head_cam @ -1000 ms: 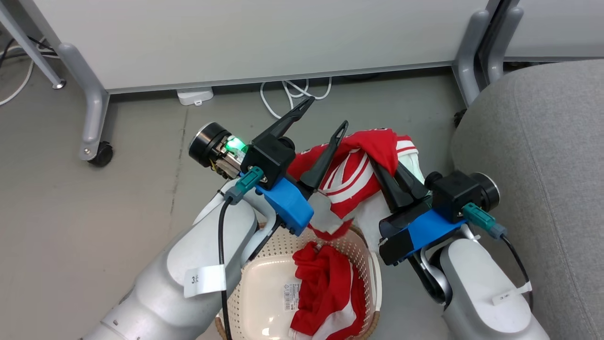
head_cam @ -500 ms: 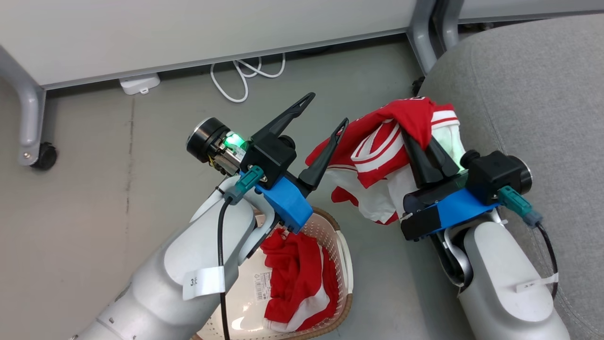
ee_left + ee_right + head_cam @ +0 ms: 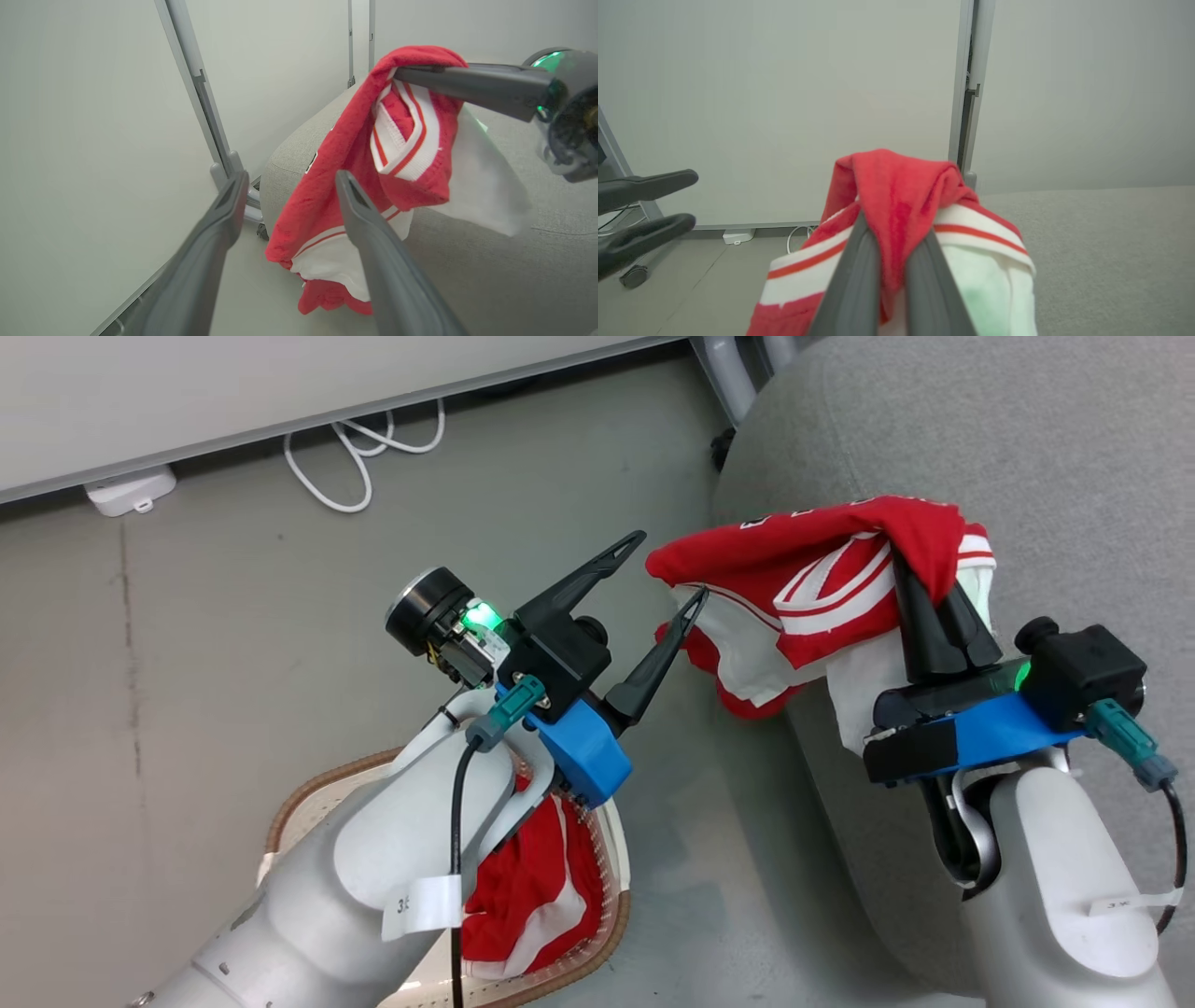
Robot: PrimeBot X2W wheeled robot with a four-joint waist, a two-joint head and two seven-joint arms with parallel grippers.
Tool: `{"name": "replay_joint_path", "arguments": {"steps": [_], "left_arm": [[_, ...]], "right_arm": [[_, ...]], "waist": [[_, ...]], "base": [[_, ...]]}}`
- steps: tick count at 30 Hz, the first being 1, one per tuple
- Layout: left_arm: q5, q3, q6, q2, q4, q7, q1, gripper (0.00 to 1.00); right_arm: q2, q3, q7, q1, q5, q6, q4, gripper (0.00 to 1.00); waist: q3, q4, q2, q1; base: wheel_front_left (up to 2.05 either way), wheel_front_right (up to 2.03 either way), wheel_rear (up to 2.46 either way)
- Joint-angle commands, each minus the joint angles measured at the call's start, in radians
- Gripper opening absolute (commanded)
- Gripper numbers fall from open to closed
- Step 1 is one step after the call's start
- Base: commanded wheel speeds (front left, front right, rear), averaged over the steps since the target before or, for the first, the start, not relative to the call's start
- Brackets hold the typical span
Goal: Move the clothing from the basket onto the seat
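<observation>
Currently, right gripper point(image 3: 913, 571) clamps a red garment point(image 3: 803, 588) over the seat point(image 3: 980, 429)'s left edge; left gripper point(image 3: 670, 565) stands open, empty; second garment point(image 3: 532, 887) lies in basket point(image 3: 308, 793).

garment point(image 3: 810, 569) clear of basket point(image 3: 316, 786), now over seat point(image 3: 1027, 429)

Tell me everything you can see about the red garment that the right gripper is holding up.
The red garment is soft, knit-looking, with white bands edged by thin red stripes and a white inner side. Traces of dark lettering show. Bunched and folded, it hangs from the right gripper, shut on a fold near its top, over the rounded edge of the grey seat, its lower end dangling beside the seat's side. Whether it touches the seat cannot be told.
</observation>
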Motion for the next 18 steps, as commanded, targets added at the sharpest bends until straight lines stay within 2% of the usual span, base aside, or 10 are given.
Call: {"name": "replay_joint_path", "arguments": {"steps": [1, 11, 18], "left_arm": [[0.009, -0.008, -0.004, 0.005, -0.005, 0.003, -0.011, 1.0], [0.017, -0.049, -0.011, 0.016, -0.028, 0.03, -0.011, 1.0], [0.015, -0.07, -0.013, 0.017, -0.037, 0.036, -0.007, 1.0]], "right_arm": [[-0.002, -0.01, -0.004, 0.012, 0.006, 0.0, -0.014, 0.0], [-0.003, -0.077, -0.004, 0.051, 0.027, 0.0, -0.049, 0.0], [-0.002, -0.114, -0.004, 0.089, 0.038, 0.0, -0.066, 0.0]], "waist": [[0.019, -0.033, 0.0, -0.0001], [0.052, -0.127, 0.0, -0.0001], [0.068, -0.158, 0.0, -0.0001]], "base": [[0.0, 0.0, 0.0], [0.0, 0.0, 0.0], [0.0, 0.0, 0.0]]}}
